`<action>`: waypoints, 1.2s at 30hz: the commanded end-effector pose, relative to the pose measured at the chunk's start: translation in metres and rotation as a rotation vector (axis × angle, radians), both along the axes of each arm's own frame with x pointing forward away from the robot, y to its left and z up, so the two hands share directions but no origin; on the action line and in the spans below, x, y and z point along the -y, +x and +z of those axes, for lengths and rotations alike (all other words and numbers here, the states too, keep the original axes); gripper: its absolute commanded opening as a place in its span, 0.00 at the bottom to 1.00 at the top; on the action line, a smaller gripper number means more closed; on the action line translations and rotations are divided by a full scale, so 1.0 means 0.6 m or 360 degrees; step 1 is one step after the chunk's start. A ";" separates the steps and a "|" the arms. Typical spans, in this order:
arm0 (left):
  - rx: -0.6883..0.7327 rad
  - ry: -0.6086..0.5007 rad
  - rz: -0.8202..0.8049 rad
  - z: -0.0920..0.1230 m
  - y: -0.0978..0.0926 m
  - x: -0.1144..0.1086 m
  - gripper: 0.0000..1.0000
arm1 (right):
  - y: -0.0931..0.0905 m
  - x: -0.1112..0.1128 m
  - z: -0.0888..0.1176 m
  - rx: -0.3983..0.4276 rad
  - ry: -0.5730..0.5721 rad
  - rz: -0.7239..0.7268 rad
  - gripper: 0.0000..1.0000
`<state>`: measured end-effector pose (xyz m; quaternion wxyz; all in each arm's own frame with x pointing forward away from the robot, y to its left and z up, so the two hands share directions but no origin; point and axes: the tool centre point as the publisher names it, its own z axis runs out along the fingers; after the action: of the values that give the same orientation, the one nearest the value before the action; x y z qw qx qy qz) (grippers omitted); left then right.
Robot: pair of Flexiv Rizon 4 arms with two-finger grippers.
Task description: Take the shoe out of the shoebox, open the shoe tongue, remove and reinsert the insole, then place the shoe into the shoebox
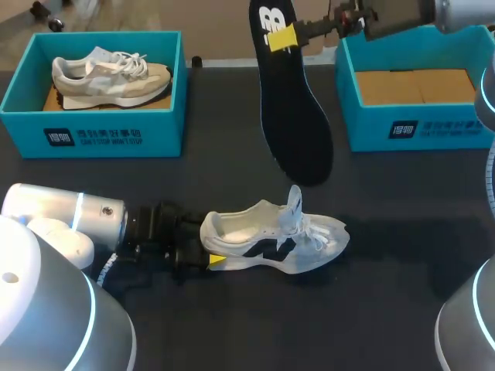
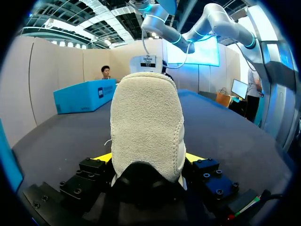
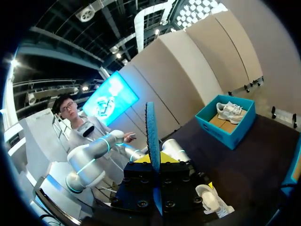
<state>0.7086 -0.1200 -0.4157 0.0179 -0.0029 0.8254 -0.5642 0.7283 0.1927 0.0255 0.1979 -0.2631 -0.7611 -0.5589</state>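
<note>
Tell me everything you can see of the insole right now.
The insole is long, thin, black, with a white logo near the heel; its edge looks blue in the right wrist view. It hangs toe down above the table, out of the shoe, pinched at the heel by the right end effector. Nothing else seems to touch it.

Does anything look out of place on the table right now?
Only the black insole: it hangs in the air, pinched by the right gripper, instead of lying inside the white shoe, which the left gripper holds by the heel on the table. Nothing looks spilled or damaged.
</note>
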 end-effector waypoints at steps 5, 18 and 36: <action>-0.0002 0.0006 -0.0003 -0.001 0.000 0.002 0.00 | 0.000 -0.002 -0.001 -0.0001 -0.0004 -0.0003 0.00; -0.0002 0.0006 -0.0003 -0.001 0.000 0.002 0.00 | -0.012 0.054 0.016 -0.0327 0.0162 -0.0085 0.00; -0.0002 0.0006 -0.0003 -0.001 0.000 0.002 0.00 | -0.072 0.038 0.084 -0.0444 0.0171 -0.0065 0.00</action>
<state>0.7086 -0.1200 -0.4157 0.0179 -0.0029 0.8254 -0.5642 0.6903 0.1666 0.0717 0.3075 -0.3378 -0.6888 -0.5629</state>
